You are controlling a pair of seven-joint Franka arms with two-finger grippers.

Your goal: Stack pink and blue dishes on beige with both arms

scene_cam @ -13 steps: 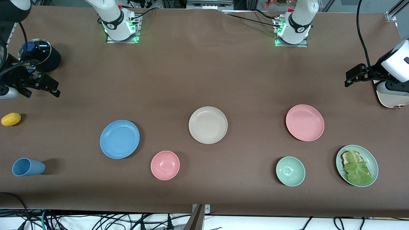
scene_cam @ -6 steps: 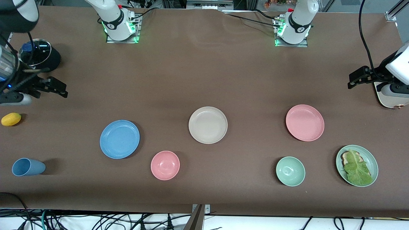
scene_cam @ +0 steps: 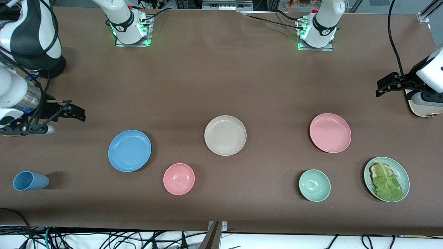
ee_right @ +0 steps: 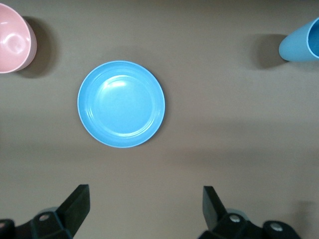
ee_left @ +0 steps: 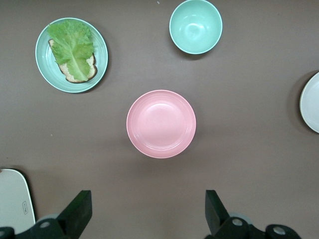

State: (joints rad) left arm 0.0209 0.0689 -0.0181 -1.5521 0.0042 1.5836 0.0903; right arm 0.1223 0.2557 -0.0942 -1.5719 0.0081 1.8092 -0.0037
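The sky-blue plate point(scene_cam: 129, 150) lies toward the right arm's end of the table and fills the middle of the right wrist view point(ee_right: 121, 103). At the table's middle sits the beige plate point(scene_cam: 225, 135), whose edge shows in the left wrist view point(ee_left: 312, 102). The salmon-pink plate point(scene_cam: 330, 132) lies toward the left arm's end point(ee_left: 161, 123). My right gripper point(scene_cam: 78, 113) point(ee_right: 144, 194) hangs open over bare table beside the blue plate. Open too, my left gripper point(scene_cam: 380, 88) point(ee_left: 148, 199) hovers over bare table between the pink plate and the toaster. Neither holds anything.
A pink bowl point(scene_cam: 179, 178) and a blue cup point(scene_cam: 30, 180) lie nearer the front camera than the blue plate. A green bowl point(scene_cam: 314, 185) and a green plate with lettuce on bread point(scene_cam: 386, 179) lie nearer than the pink plate. A beige toaster point(scene_cam: 424, 105) stands at the left arm's end.
The right arm has swung in toward the blue plate and now covers the lemon and most of the dark pot. The left gripper has barely shifted.
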